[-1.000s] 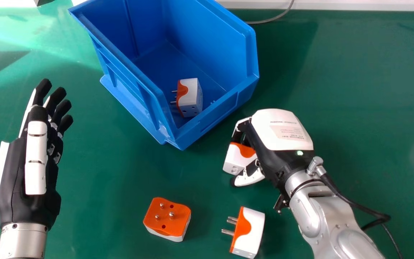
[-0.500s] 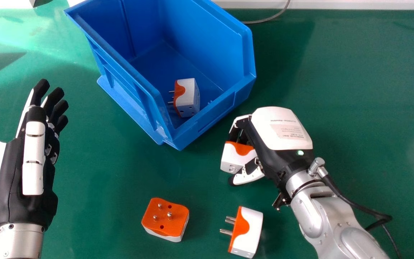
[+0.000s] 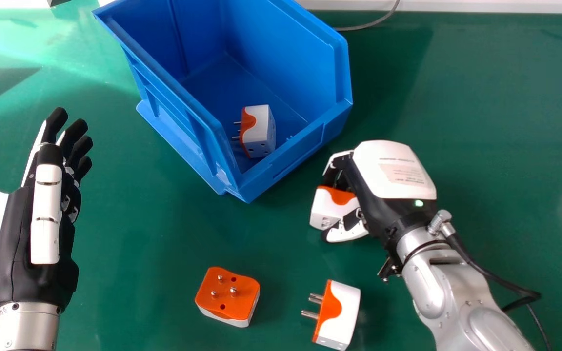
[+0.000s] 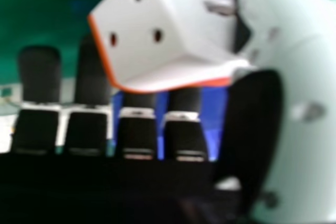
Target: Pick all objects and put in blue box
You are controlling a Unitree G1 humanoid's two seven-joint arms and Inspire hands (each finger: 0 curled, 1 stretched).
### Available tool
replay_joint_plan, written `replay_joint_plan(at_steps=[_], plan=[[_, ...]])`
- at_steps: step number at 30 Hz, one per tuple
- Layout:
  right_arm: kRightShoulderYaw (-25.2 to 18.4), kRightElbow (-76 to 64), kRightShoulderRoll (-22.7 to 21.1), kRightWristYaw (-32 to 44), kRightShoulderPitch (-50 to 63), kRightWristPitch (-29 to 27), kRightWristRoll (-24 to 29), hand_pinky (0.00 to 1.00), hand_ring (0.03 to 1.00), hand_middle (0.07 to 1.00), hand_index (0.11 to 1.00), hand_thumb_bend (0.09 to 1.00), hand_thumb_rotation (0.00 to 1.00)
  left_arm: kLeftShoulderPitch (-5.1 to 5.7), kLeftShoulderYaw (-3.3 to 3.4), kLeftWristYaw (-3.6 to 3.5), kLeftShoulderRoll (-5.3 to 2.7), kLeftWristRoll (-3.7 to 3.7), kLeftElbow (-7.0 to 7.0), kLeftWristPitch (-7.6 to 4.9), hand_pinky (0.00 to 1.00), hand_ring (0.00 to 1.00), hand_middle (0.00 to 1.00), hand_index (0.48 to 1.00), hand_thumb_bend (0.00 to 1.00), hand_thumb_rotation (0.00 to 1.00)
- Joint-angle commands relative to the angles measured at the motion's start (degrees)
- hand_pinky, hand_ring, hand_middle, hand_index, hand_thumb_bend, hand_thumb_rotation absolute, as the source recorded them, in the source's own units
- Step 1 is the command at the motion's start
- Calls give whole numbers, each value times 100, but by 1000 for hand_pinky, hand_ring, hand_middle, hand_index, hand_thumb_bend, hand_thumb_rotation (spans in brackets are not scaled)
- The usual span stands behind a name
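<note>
Blue box (image 3: 293,151), 1: upper centre of the head view, containing 1 white-and-orange plug (image 3: 260,131). Right hand (image 3: 388,170), 1: right of centre, fingers and thumb clasped on 1 held plug (image 3: 325,212). Left hand (image 3: 12,248), 1: left edge, released, fingers extended. Plugs on table, 2: pins-up plug (image 3: 230,304), lower centre; pins-left plug (image 3: 344,314), lower right of centre.

blue box (image 3: 276,53): smooth plastic | plug pins (image 3: 233,291): shiny metal | right forearm (image 3: 425,290): satin metal | tabletop (image 3: 139,229): smooth (glossy under glare)
</note>
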Motion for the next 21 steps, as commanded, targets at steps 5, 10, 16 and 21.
replay_joint_plan(at_steps=[5,10,16,21], plan=[[-183,-762,-144,259,191,10,99,292,389,516,548,502,0,3,15,8,27,-28,-162,-28,964,936,931,945,517,942],[-300,-1222,-219,396,388,16,58,289,386,513,552,501,0,6,8,8,35,-18,-168,-30,962,935,930,943,514,943],[-428,-1971,-226,689,673,153,45,289,388,515,546,501,0,-13,-4,-2,48,8,-158,-45,961,935,930,942,509,945],[-461,-2533,-229,887,855,198,-38,295,393,521,537,502,0,-16,-9,1,41,-21,-175,-6,951,936,935,947,504,946]])
